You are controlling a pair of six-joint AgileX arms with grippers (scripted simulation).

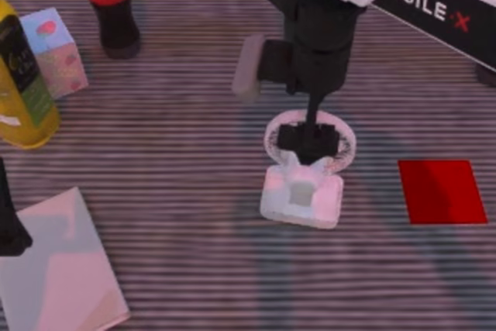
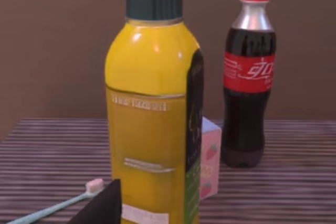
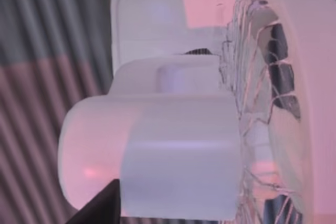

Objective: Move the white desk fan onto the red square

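Fan grasp first: white desk fan mid-table, well left of red square. Right gripper directly over the fan head; finger state impossible to tell. Close firmly on the hub, lift straight, keep upright. Left gripper parked near the book.

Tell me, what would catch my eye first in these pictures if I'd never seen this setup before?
Most striking is the right arm's black gripper reaching down onto the white desk fan at the table's middle, right above its round cage head. To the fan's right lies the red square, bare on the striped table. At the left edge stand a big yellow bottle and a dark cola bottle, with the parked left arm nearby.
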